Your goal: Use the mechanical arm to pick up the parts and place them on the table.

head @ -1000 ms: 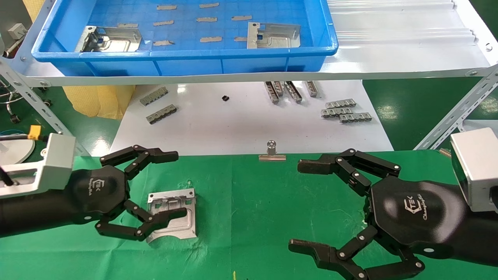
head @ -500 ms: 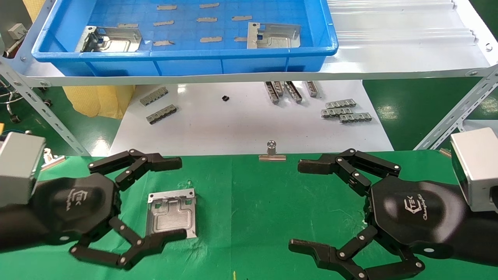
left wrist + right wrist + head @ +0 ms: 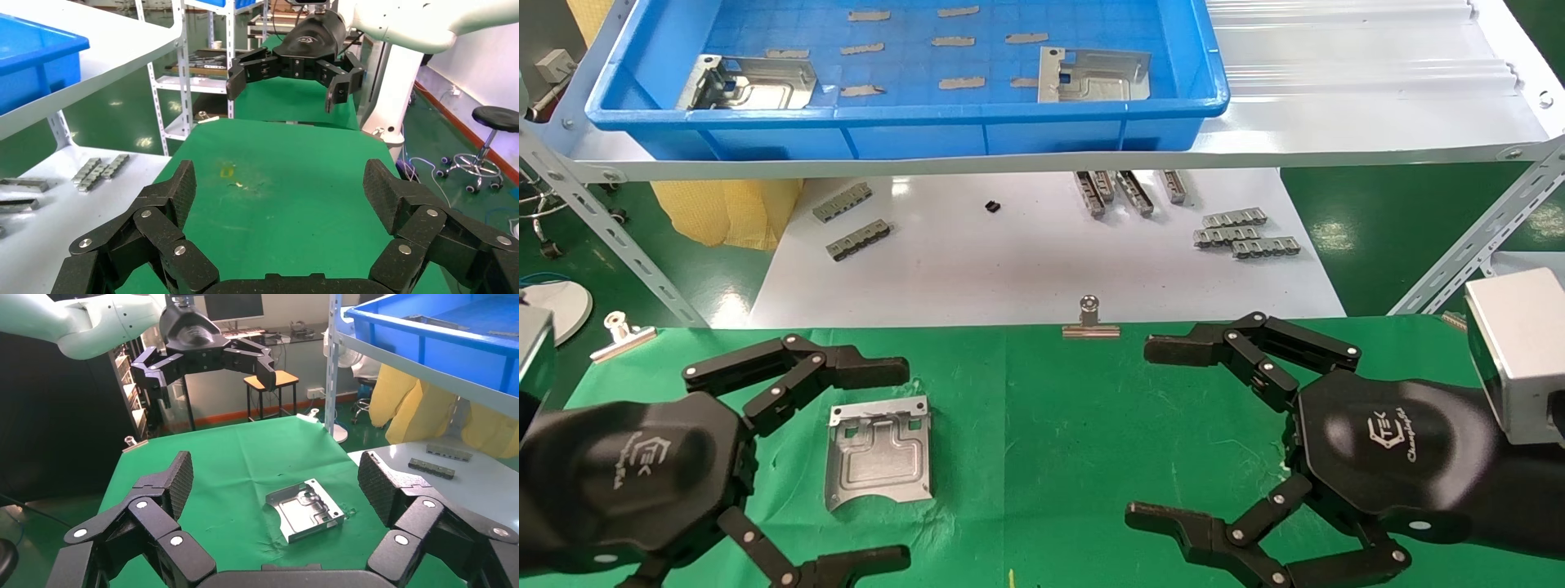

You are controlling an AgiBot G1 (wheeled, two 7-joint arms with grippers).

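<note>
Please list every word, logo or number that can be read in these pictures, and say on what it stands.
"TEK": white logo on the palm of the right claw, head view.
"TEK": same logo on the palm of the left claw.
Slanted script beside each logo: too small to read.
Part, blue bin: no text visible.

blue bin [image 3: 911, 135] on shelf, grey slotted bars [image 3: 1245, 237] on white sheet [image 3: 1026, 261]

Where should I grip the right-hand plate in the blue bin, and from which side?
Judging by its pose, come from above and pinch the right-hand plate's raised near-left tab. The rest lies flat on the blue bin floor, except for a wall along the plate's far edge, giving fingers little else to close on. The right gripper, open over the green table, is nearer.
</note>
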